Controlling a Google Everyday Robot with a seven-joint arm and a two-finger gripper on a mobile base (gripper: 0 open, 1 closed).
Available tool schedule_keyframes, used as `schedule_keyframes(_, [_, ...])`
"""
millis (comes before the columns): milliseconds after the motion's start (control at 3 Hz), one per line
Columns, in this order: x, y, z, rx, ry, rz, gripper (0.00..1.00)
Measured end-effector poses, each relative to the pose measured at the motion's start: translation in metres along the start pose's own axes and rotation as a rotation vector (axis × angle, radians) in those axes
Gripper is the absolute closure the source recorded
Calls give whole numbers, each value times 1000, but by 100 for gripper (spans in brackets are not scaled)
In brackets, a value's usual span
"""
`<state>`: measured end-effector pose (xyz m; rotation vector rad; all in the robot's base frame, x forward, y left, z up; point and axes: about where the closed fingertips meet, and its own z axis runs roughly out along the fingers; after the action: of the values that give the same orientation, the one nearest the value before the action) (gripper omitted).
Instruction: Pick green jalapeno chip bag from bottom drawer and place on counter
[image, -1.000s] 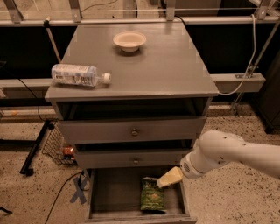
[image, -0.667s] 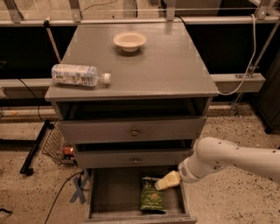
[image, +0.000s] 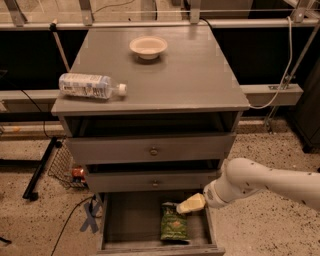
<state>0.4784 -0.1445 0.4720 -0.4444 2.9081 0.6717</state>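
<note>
Landmark: the grey three-drawer cabinet (image: 150, 150); all places are given against it.

- Bottom drawer (image: 125, 220): pulled out at the cabinet's foot, its inside open to view.
- Green jalapeno chip bag (image: 173, 225): lies flat on the bottom drawer's floor, right of centre, long axis front to back, pale top end toward the cabinet body. There is print on the bag face, but no brand or word can be read.
- Gripper (image: 191, 203): pale yellowish, low at the cabinet's right front, just under the middle drawer front. It reaches in over the bottom drawer's right side, with its tip at the bag's top right corner. Contact with the bag: cannot tell. How far it is open, and whether it has hold of anything: cannot tell.
- Arm (image: 260, 182): white, comes in from the right of the cabinet and slopes down to the gripper.
- Counter (image: 185, 75): the cabinet's top.
- Clear plastic bottle (image: 87, 85): on its side near the counter's left front corner, white cap pointing right. The label is pale with bluish marks; the text is not legible.
- Small pale bowl (image: 148, 46): upright at the counter's rear centre.
- Top drawer (image: 150, 147) and middle drawer (image: 150, 181): each slightly ajar, a dark gap above each front, one round knob at the centre.
- Wire basket (image: 65, 167): on the floor at the cabinet's left, with something red inside.
</note>
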Motion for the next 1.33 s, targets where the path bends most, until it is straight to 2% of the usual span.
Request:
schedule_keyframes(333, [-13,-12,33,-68,-5,55,0])
schedule_keyframes(667, [-23,-23,65,-100,0,110,0])
schedule_keyframes(1333, [-16,-45,114,-136,-15,224,0])
